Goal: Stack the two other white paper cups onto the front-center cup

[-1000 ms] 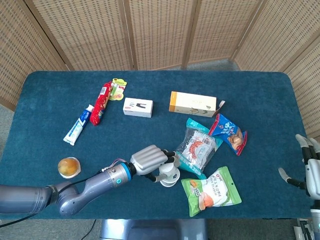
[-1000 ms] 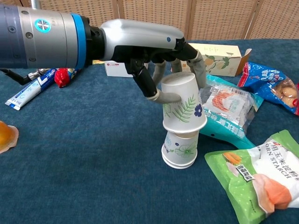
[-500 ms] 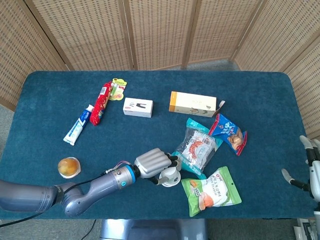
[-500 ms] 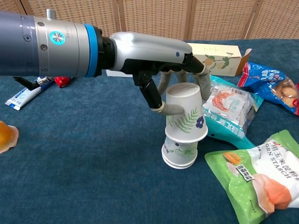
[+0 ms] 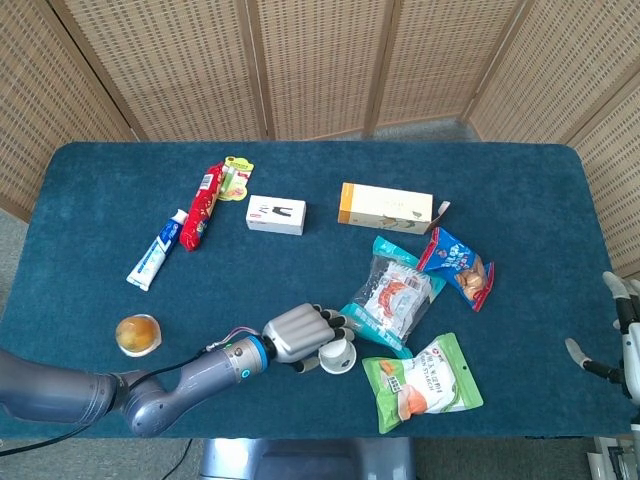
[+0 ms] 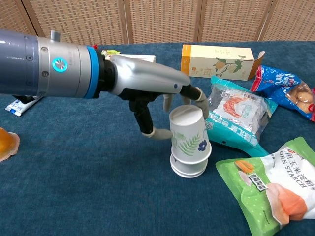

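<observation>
Cup stack point(image 6: 189, 147) low centre of chest view, on blue tabletop point(image 6: 88, 187); in head view the same stack point(image 5: 337, 355) sits lower centre, just left of green starch bag point(image 5: 425, 380). Top cup point(image 6: 188, 132) inverted, base up, pushed well down over the cups beneath; only the lower rims point(image 6: 188, 168) showing under it. Exact number of nested cups hard to tell. Long axis of stack upright, tilted slightly left at the top.

Left hand point(image 6: 157, 101) directly above and left of stack. Fingers point(image 6: 196, 96) draped behind the top cup, thumb tip point(image 6: 160, 133) at its left wall, touching or nearly so. Narrow, loose-looking cage around the cup; cannot tell whether a real grip remains. No loose white cup elsewhere in either view.

Right hand point(image 5: 625, 335) at far right edge of head view, well apart from stack, fingers spread, holding nothing.

Judgement: stacking looks all but done. Next move turns on hand clearing upward and leftward along the stack's axis; sideways drag could topple it toward snack pouch point(image 6: 236, 110) at right. Left hand far nearer; right plays no part.
</observation>
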### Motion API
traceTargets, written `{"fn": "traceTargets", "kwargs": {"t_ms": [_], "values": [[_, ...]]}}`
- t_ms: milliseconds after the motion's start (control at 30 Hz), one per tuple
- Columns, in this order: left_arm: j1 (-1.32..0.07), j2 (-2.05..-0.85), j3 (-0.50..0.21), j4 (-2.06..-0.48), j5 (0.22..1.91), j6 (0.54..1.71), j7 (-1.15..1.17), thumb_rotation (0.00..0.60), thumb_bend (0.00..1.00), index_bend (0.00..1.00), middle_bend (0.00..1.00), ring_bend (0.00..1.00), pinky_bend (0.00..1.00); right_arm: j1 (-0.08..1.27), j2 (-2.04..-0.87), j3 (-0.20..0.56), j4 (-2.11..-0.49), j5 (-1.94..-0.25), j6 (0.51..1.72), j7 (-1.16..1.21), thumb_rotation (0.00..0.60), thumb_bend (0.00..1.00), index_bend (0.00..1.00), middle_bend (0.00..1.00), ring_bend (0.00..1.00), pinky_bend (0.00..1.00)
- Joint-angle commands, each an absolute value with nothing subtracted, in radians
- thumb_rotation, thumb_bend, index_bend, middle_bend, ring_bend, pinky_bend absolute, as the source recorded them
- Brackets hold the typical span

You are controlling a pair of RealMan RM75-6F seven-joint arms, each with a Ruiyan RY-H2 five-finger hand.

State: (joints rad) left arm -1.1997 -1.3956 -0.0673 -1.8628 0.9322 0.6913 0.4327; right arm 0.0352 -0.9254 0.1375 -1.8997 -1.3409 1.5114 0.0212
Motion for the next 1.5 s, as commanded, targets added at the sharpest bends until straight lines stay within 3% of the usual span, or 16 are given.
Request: {"fn": "traceTargets", "kwargs": {"t_ms": [33,500,733,1133,1500], "values": [[-1.199,-1.403,-0.059,-1.87,0.922,0.72,0.444,0.6,0.46,0.17,0.12,0.13,0.28,0.035,-0.925,0.137,-1.899,-1.342,1.511,0.021,0.542,0.28,0.0,0.13,0.0,0.41],[-1.113,-1.331,-0.053,-1.916,0.993,0.812,0.372,0.6,0.46,0.16,0.1,0.05,0.23,0.04,-0.928,0.14,-1.894,-1.347,1.502,0.023,0.543,0.28,0.0,0.13,0.0,0.41],[-1.013,-1.252,-0.038,-1.973,1.051,0.931,0.335,0.6,0.46,0.16,0.1,0.05,0.21,0.051,-0.934,0.147,-1.889,-1.352,1.501,0.009,0.542,0.28,0.0,0.13,0.0,0.41],[-0.735,-1.076,0.073,-2.075,1.22,1.211,0.28,0.6,0.46,0.15,0.09,0.04,0.17,0.101,-1.003,0.169,-1.816,-1.346,1.481,-0.089,0.544,0.28,0.0,0.13,0.0,0.41],[-0.468,-1.006,0.164,-2.021,1.369,1.434,0.182,0.6,0.46,0.14,0.08,0.02,0.13,0.127,-1.062,0.181,-1.745,-1.349,1.497,-0.186,0.553,0.28,0.0,0.13,0.0,0.4]]}}
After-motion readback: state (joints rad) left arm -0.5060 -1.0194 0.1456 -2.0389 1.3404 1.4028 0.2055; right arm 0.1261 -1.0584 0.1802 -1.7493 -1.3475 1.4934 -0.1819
